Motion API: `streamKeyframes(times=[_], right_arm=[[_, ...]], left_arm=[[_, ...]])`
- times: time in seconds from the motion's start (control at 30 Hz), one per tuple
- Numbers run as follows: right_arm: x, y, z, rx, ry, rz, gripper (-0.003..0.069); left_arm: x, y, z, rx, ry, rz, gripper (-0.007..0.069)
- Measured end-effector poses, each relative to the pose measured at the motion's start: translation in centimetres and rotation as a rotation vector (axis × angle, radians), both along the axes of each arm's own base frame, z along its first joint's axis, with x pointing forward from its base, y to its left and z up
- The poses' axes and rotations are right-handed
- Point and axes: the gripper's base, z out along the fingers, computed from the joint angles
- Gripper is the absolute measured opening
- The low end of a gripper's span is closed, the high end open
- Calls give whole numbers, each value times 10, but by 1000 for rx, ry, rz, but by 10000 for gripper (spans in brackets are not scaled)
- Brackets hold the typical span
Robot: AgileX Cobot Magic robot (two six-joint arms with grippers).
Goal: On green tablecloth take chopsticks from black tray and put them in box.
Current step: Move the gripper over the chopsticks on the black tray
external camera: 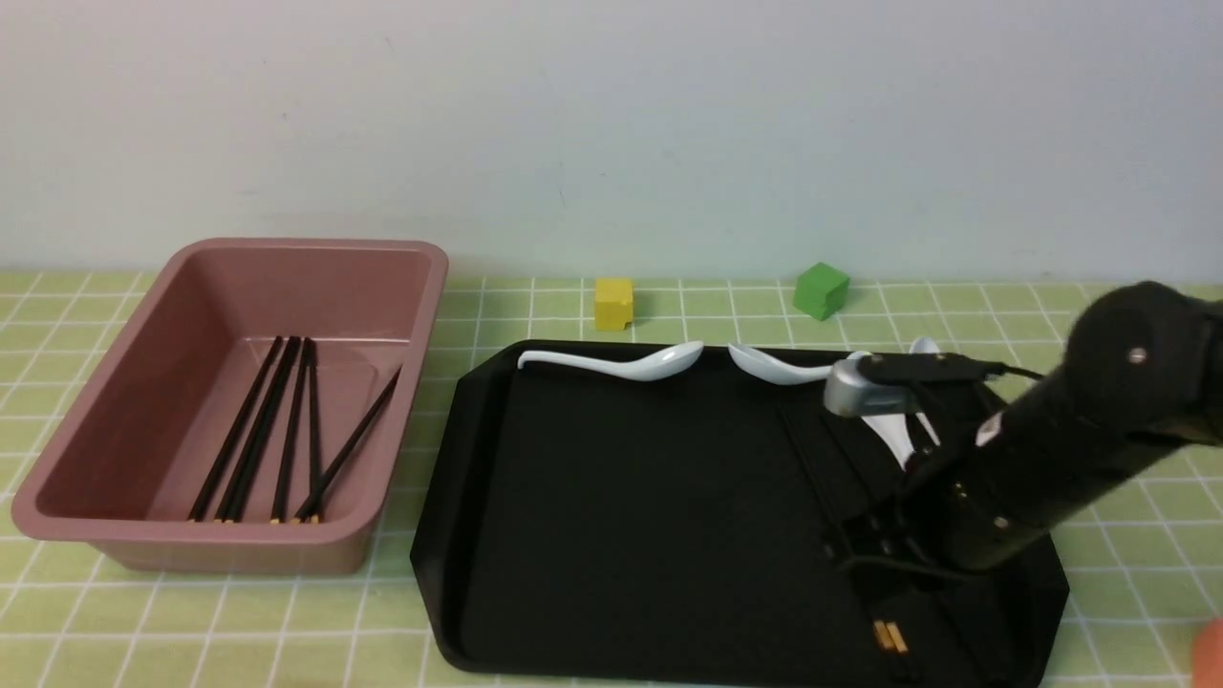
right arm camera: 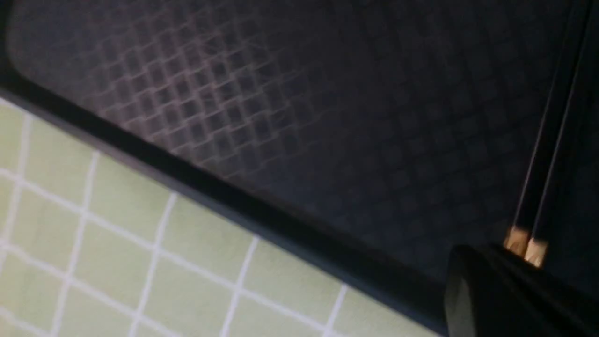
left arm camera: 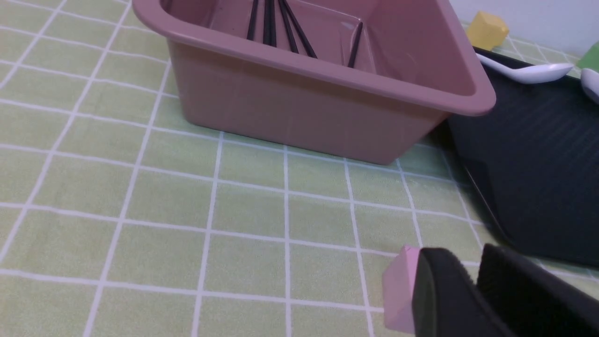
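The black tray lies on the green tablecloth. On its right part lie two black chopsticks with gold tips. My right gripper is above them, its jaws closed into one dark mass in the right wrist view; the chopsticks come out right at the right gripper. The pink box at the left holds several chopsticks. My left gripper hangs low over the cloth in front of the box, slightly open and holding nothing.
White spoons lie along the tray's back edge. A yellow cube and a green cube sit behind the tray. A small pink cube rests on the cloth beside the left fingers.
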Motion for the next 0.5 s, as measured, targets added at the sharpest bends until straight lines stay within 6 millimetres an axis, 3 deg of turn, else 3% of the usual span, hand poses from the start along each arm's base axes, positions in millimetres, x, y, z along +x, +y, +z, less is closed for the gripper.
streamKeyframes(times=[0.17,0.3,0.37,0.4,0.5], right_arm=[[26,7,-7,-138,-8,-70,43],[38,8,-14,-177,-12,-104,115],[42,9,-22,-187,-7,-107,202],[42,9,-22,-187,-7,-107,202],[46,10,-36,-198,17,-106,303]], left_arm=[[0,0,0,0,0,0,143],[0,0,0,0,0,0,146],[0,0,0,0,0,0,147],[0,0,0,0,0,0,147],[0,0,0,0,0,0,148]])
